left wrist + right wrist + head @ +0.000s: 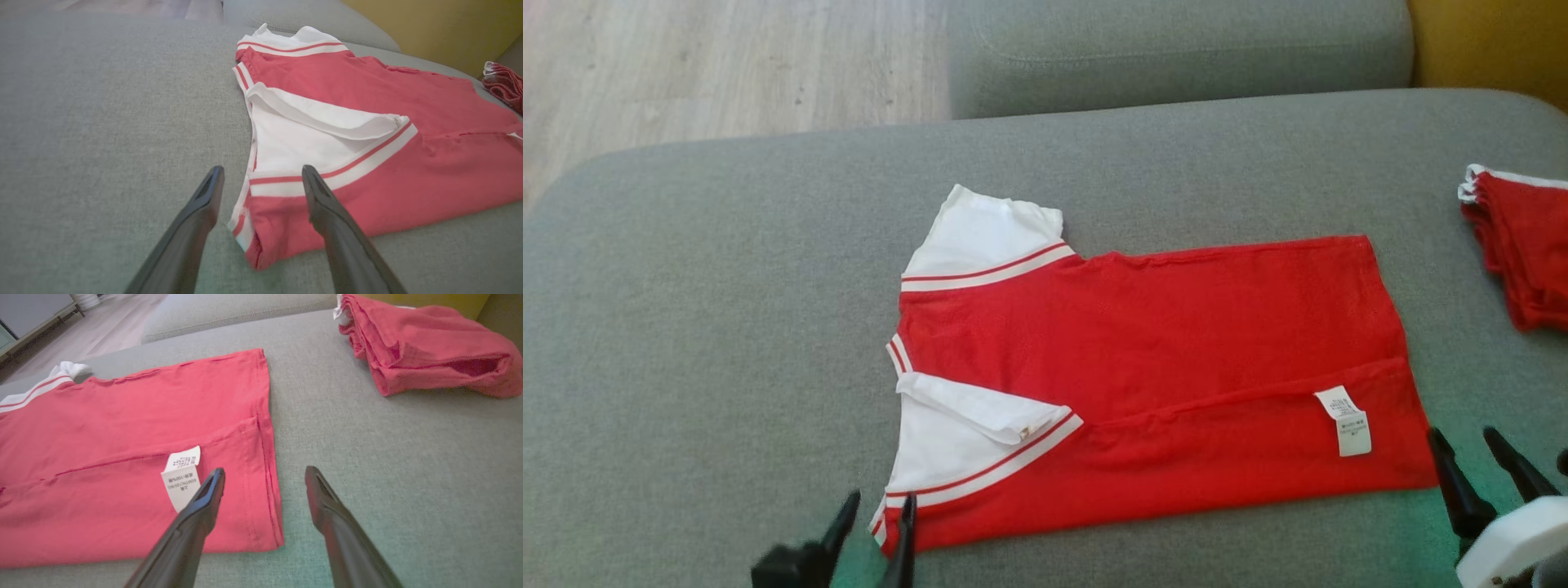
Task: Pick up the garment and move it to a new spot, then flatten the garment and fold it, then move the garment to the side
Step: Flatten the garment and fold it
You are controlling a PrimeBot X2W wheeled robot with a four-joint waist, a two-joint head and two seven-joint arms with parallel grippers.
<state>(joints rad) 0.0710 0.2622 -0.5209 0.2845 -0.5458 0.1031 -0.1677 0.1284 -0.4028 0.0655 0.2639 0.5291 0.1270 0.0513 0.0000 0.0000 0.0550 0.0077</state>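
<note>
The garment [1160,343] is a red shirt with white, red-striped sleeves, lying flat on the grey cushion [727,343] with its near long edge folded over the body, a white care label [1347,420] showing. The left gripper [880,506] stands open over the garment's near left corner [261,228], holding nothing. My right gripper [1466,441] is open at the near right corner [265,522], one finger above the red cloth by the label [182,477], the other over bare cushion.
A second red garment [1519,245] lies bunched at the cushion's right edge, also seen close by [425,355]. Another grey cushion [1176,49] sits behind, wooden floor [727,65] at the far left, a yellow wall [1494,41] at the far right.
</note>
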